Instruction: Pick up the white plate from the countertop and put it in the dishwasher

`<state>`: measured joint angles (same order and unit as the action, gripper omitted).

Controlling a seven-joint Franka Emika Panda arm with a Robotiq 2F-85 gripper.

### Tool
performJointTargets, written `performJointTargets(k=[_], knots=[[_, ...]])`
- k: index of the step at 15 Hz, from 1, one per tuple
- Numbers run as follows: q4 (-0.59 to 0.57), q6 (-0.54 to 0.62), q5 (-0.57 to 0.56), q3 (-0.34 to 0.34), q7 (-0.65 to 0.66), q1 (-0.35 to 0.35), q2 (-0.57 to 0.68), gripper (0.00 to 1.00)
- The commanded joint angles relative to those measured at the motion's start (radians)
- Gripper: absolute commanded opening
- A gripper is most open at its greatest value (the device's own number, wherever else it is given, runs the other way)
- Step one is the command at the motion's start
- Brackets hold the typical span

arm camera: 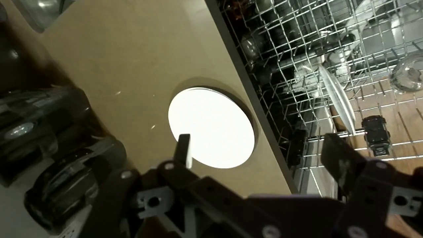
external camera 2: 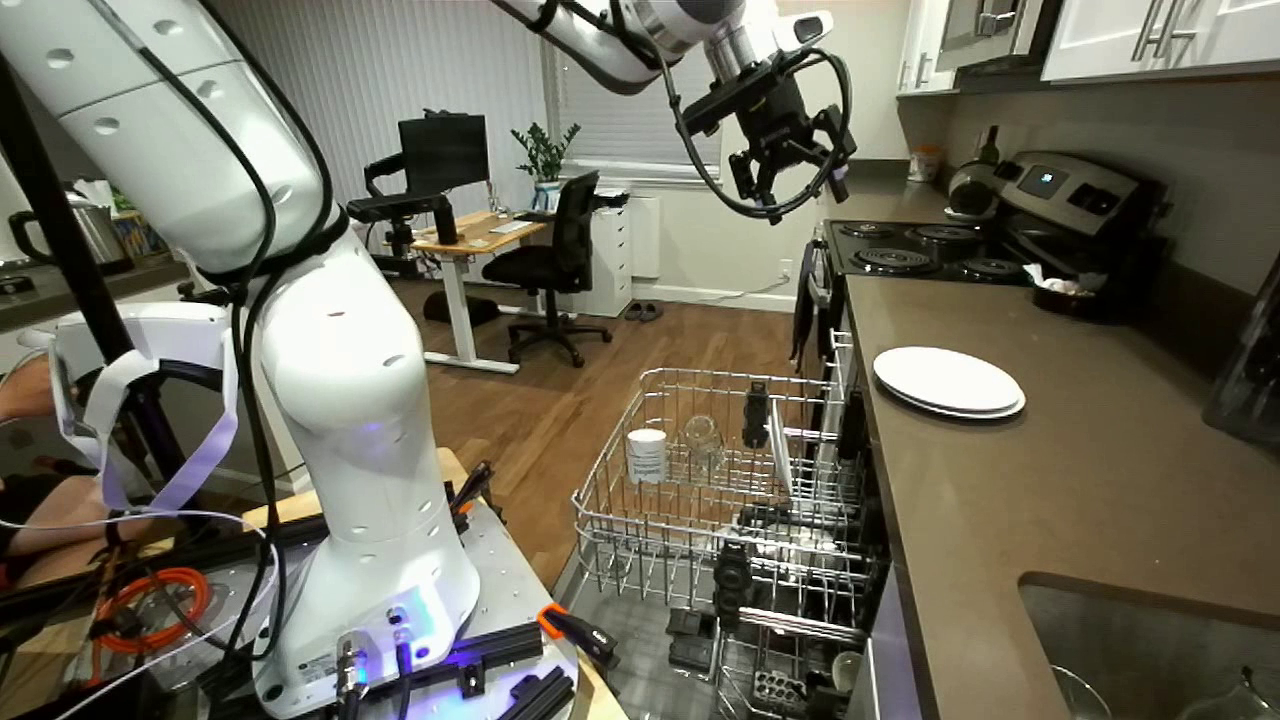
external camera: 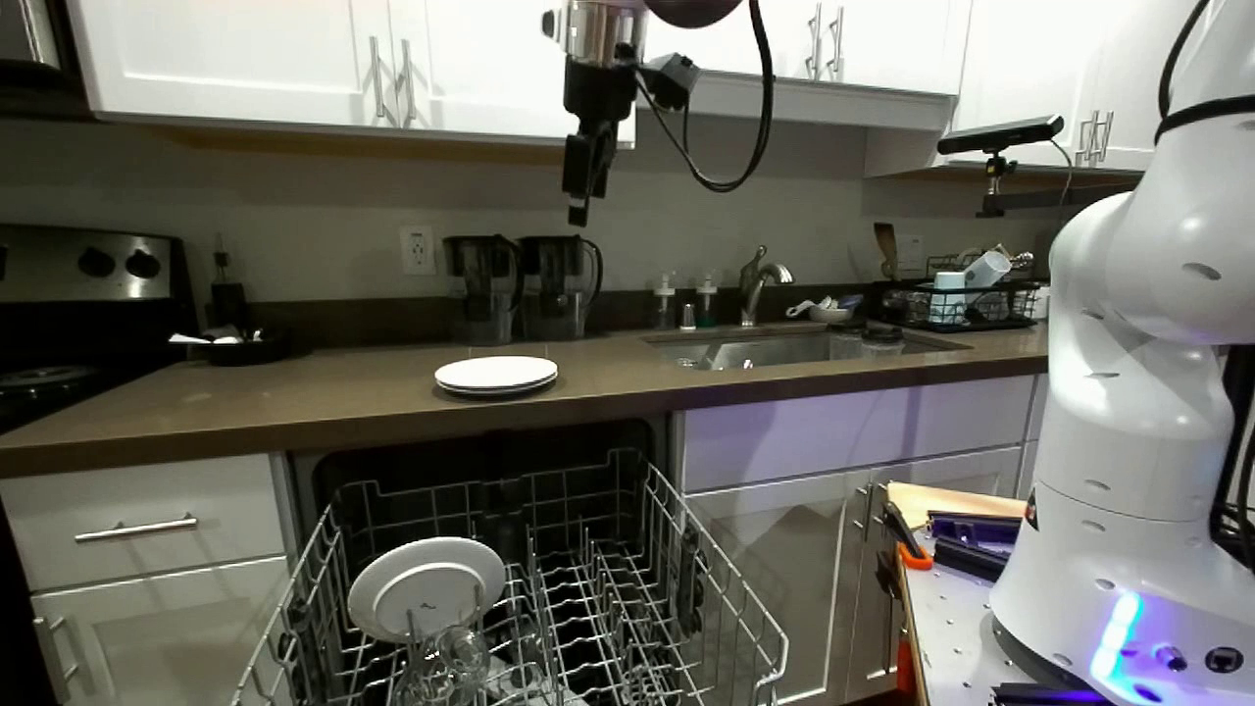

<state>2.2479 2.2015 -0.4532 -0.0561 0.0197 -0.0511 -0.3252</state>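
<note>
the white plate (arm camera: 211, 128) glares featureless in the wrist view, the gripper (arm camera: 257, 142) blurred

The long, dark brown countertop (external camera: 324, 387) looks smooth with a soft sheen, and the round white upper plate (external camera: 497, 372) smooth too, like ceramic. The grey metal-wire dishwasher rack (external camera: 598, 588) gleams along its wires, and the rounded clear drinking glass (arm camera: 409, 73) in it is shiny. The thick white robot arm (external camera: 1142, 392) is smooth and glossy, the black two-fingered gripper (arm camera: 257, 141) mostly matt, the curved silver faucet (external camera: 753, 284) shiny metal, and the brown plank floor (external camera 2: 690, 335) looks like wood.
</note>
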Motion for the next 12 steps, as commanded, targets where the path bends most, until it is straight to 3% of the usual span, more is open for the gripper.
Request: performJointTargets(k=[1, 4, 7, 12], knots=[[0.012, 0.089, -0.169, -0.053, 0.13, -0.02, 0.071, 1.0], [0.0, 0.124, -0.35, -0.068, 0.263, -0.017, 0.141, 1.0], [-0.01, 0.079, -0.488, -0.08, 0.408, 0.013, 0.217, 1.0], [-0.069, -0.069, -0.568, -0.091, 0.568, 0.094, 0.37, 1.0]])
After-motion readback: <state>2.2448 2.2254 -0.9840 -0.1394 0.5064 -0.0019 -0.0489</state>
